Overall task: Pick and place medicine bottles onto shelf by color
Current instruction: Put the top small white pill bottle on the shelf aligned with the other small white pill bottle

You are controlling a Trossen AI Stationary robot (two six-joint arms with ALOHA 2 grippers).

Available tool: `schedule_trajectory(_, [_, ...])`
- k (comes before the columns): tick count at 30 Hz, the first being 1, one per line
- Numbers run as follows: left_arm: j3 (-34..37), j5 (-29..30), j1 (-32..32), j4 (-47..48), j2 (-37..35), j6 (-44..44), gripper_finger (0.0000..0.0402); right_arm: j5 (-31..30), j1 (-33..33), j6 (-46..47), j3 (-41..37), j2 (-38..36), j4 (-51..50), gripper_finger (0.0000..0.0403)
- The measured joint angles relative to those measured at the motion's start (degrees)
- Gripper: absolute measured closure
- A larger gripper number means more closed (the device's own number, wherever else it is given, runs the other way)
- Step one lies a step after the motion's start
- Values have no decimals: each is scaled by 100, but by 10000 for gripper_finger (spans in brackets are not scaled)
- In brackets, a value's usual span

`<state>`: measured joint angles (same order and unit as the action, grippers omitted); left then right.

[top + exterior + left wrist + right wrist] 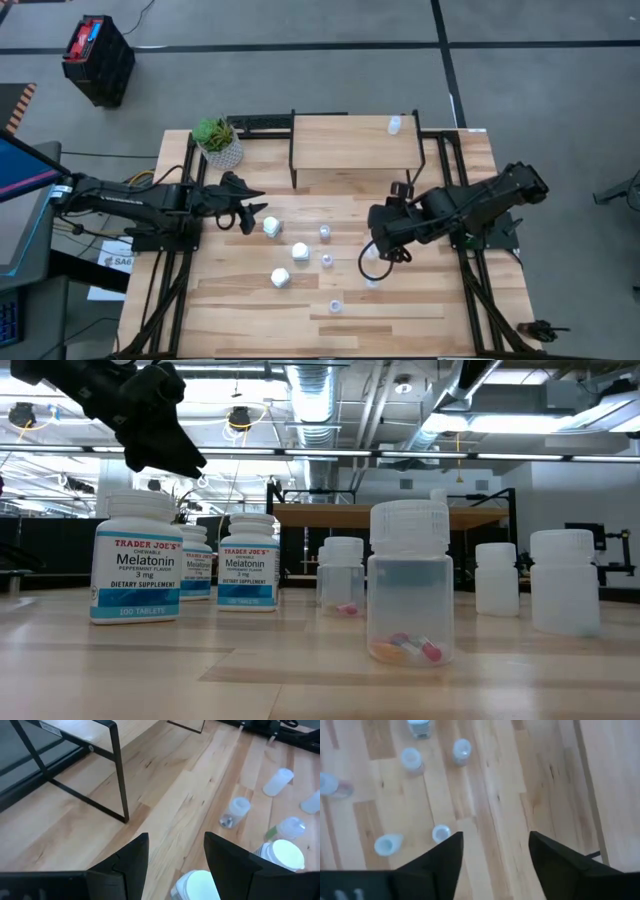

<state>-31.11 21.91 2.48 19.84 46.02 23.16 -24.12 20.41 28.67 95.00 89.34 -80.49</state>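
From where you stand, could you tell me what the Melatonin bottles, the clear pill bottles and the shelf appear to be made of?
Melatonin bottles: opaque white, probably plastic, with printed paper-like labels and ribbed caps.
Clear pill bottles: translucent, frosted-looking plastic; coloured pills show through the wall.
Shelf: light wood-grain top, matte, on thin black legs that look like metal rod.

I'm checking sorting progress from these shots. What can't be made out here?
- Bottle on the shelf: too small in the high view to tell its colour or contents.
- Bottle under the right gripper: mostly hidden by the arm in the high view.
- White bottle below the left gripper: cut off by the left wrist picture's edge.
- Far bottles: contents unclear in the low view.
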Motion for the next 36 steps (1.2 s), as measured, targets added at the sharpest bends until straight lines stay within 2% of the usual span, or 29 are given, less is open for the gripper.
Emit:
schedule_trajectory(6, [0, 0, 0, 0, 0, 9, 224, 0, 26, 126, -175, -9, -13, 133])
schedule_trajectory(11, [0, -3, 0, 0, 0, 13, 224, 4, 140, 330, -1104, -175, 39, 133])
schedule_trajectory(16, [0, -5, 0, 0, 0, 22, 224, 125, 132, 425, -2007, -240, 945, 133])
schedule_trajectory(19, [0, -7, 0, 2, 0, 24, 224, 410, 131, 316, -2227, -216, 1471, 133])
schedule_trajectory(24, [0, -7, 0, 4, 0, 22, 224, 485, 134, -47, -2567, -192, 2353, 133])
schedule_trajectory(36, [0, -11, 2, 4, 0, 23, 223, 773, 133, 122, -3378, -184, 3636, 133])
